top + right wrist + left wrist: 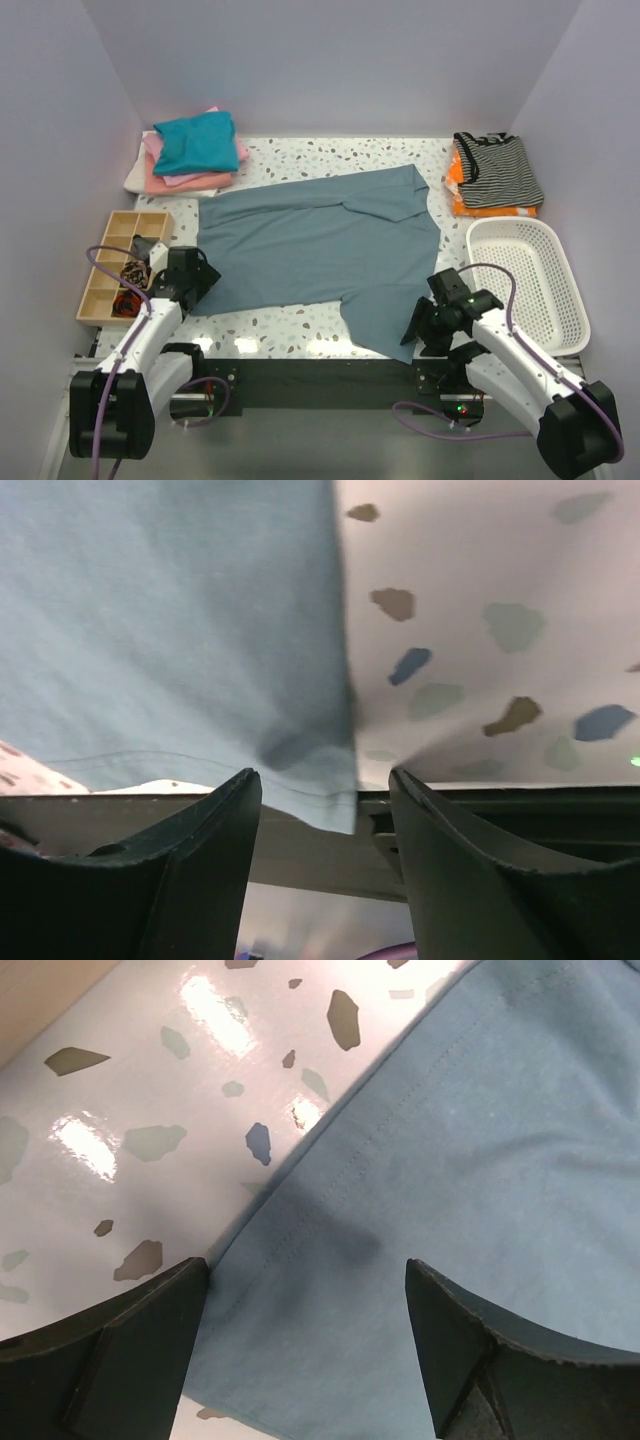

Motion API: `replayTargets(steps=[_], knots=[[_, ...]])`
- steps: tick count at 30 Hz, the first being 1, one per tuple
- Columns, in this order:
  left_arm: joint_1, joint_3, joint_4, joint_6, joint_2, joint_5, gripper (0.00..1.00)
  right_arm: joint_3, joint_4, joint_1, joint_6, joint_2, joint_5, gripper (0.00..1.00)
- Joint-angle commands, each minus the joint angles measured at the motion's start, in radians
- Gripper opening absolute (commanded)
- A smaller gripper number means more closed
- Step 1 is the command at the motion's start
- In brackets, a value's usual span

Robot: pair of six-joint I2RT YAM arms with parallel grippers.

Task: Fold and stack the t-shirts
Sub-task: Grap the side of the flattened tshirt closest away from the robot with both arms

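A large slate-blue t-shirt (320, 245) lies spread on the speckled table, one sleeve folded over at the far right. My left gripper (205, 283) hangs open over its near left corner; the hem (330, 1260) shows between the fingers. My right gripper (413, 328) is open over the near right corner (320, 770), which hangs past the table's front edge. A folded stack with a teal shirt (197, 140) on pink (185, 182) and white (140, 175) ones sits at the far left.
A wooden compartment tray (112, 262) with small items stands at the left edge. A white plastic basket (525, 280) is at the right. A pile of striped and orange clothes (495, 175) lies at the far right. Walls enclose three sides.
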Motion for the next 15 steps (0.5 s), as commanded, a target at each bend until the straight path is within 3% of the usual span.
replayTargets(steps=[1,6,9,10,11,12,13,14,15], knots=[[0.002,-0.054,-0.025,-0.008,0.018,0.124,0.82,-0.073,0.206,0.007,0.024,0.054,-0.062,0.57],[0.002,-0.059,-0.017,0.001,0.012,0.132,0.70,-0.091,0.290,0.023,0.027,0.128,-0.065,0.47],[0.002,-0.059,-0.014,0.001,0.012,0.135,0.55,-0.091,0.321,0.030,0.026,0.166,-0.062,0.35],[0.002,-0.059,-0.014,0.002,0.012,0.138,0.40,-0.088,0.329,0.032,0.022,0.169,-0.059,0.23],[0.002,-0.060,-0.014,0.002,0.010,0.138,0.32,-0.085,0.333,0.036,0.021,0.174,-0.055,0.17],[0.002,-0.060,-0.015,-0.001,0.010,0.136,0.14,-0.079,0.329,0.035,0.012,0.169,-0.049,0.09],[0.002,-0.059,-0.017,0.001,0.007,0.136,0.07,-0.067,0.326,0.038,0.010,0.158,-0.039,0.00],[0.002,-0.059,-0.017,-0.001,0.007,0.138,0.00,-0.057,0.306,0.039,0.006,0.143,-0.029,0.00],[0.002,-0.057,-0.020,0.001,0.003,0.136,0.00,-0.048,0.297,0.039,-0.008,0.100,-0.023,0.00]])
